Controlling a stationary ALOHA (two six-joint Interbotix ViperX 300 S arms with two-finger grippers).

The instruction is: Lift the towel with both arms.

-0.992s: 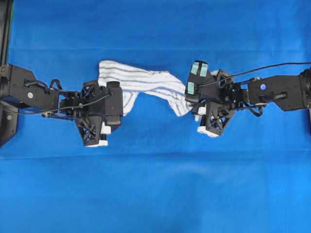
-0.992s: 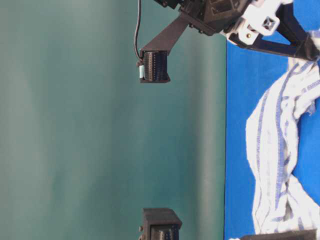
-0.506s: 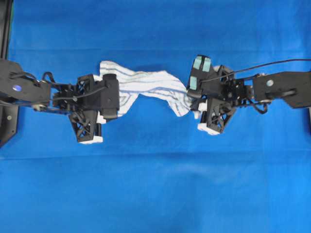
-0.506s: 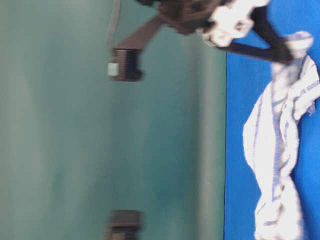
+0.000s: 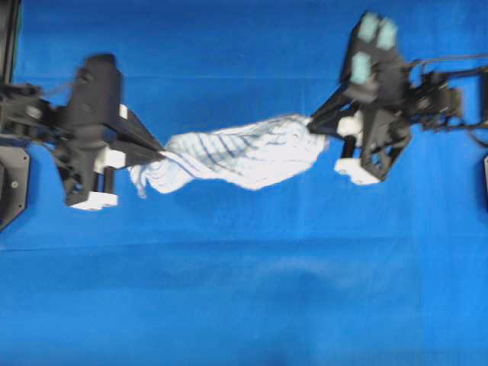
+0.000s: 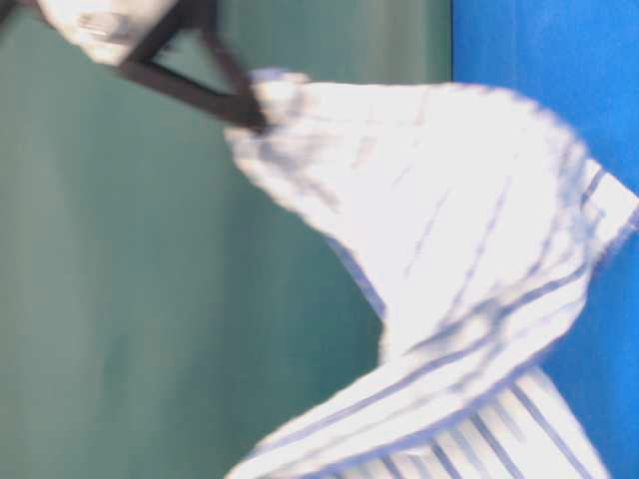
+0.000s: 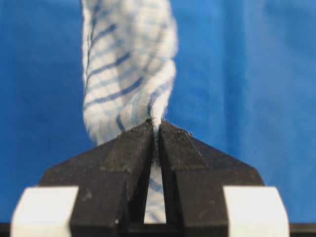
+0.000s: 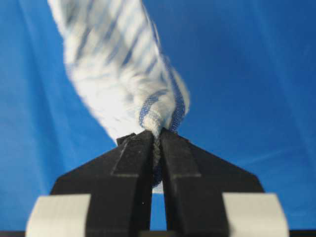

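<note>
End effectors [image 5: 156, 150] [image 5: 316, 122] pinch striped towel [image 5: 236, 151], stretched btwn.

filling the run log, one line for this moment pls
left gripper: shut on towel | right gripper: shut on towel | towel: stretched between both

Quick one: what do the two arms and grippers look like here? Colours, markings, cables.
Both arms are black with white fittings. The left gripper and right gripper have pointed black fingers. The right arm carries pale teal patches and a thin black cable.
</note>
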